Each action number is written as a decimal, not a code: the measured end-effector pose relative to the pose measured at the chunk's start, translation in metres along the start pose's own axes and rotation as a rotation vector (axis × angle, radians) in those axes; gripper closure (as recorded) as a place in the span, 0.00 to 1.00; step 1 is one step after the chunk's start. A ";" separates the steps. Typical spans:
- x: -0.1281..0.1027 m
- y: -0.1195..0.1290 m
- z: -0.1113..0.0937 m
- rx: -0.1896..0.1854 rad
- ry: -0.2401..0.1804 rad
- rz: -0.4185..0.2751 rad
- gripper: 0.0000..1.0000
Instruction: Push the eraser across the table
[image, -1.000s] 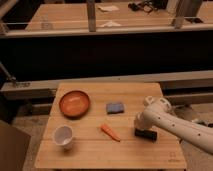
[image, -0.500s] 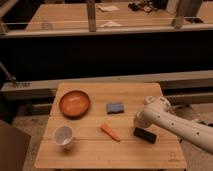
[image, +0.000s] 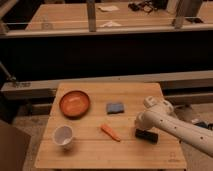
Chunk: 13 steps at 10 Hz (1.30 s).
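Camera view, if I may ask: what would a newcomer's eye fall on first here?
The white robot arm reaching in from the right stands out first, its gripper down at the black eraser near the right front of the wooden table. Next comes the orange bowl at the left rear, with a blue sponge mid-table, and a carrot and a white cup nearer the front.
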<state>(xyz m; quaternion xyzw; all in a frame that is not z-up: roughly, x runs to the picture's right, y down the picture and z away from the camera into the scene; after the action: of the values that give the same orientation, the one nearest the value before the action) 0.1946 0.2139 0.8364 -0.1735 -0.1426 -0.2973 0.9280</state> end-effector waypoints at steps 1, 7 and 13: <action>0.000 -0.001 0.001 0.003 -0.003 0.003 0.97; 0.004 -0.006 0.002 0.030 -0.008 0.015 0.97; 0.000 -0.004 0.005 0.061 -0.027 0.023 0.97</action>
<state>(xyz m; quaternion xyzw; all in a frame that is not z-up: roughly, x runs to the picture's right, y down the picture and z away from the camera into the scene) 0.1912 0.2124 0.8416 -0.1508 -0.1621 -0.2798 0.9342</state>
